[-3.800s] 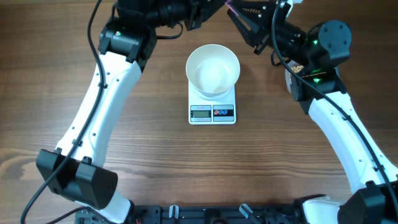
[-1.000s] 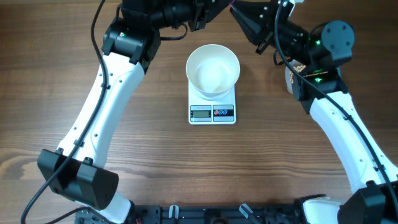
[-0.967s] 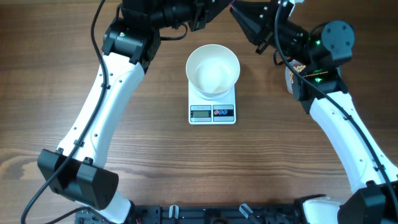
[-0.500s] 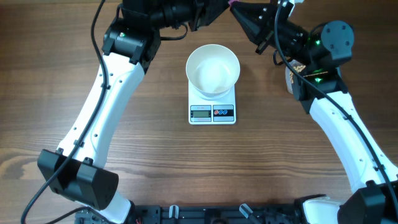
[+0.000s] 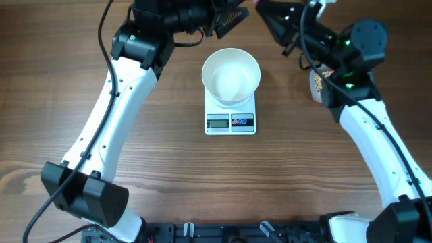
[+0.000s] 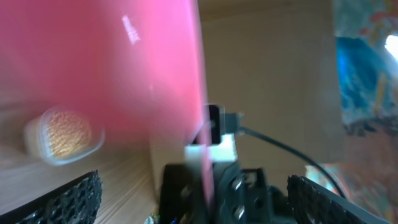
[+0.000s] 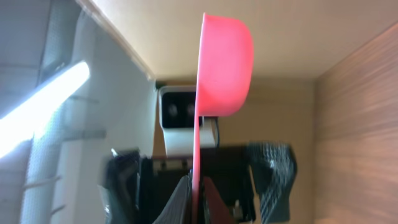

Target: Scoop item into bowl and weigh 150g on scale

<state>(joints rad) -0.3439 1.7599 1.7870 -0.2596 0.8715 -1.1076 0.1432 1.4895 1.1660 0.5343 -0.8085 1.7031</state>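
Note:
The white bowl (image 5: 231,75) stands empty on the scale (image 5: 231,121) at mid-table. The beans, the item (image 6: 62,132), fill a clear tub (image 5: 316,82) at the right, half hidden under my right arm. At the table's far edge my right gripper (image 5: 268,9) (image 7: 198,186) is shut on the thin handle of a pink scoop (image 7: 222,62), cup end up and turned sideways. My left gripper (image 5: 233,16) (image 6: 193,185) faces it with its jaws spread wide. The scoop (image 6: 106,62) is a pink blur in front of them, touching neither finger.
Both arms reach in from the near corners and meet above the far edge behind the bowl. A beige wall rises just past the table's back edge. Bare wood lies in front of the scale and on both sides of it.
My left gripper has opened wide and let go of the pink scoop. My right gripper has shut on its handle and has drawn slightly to the right.

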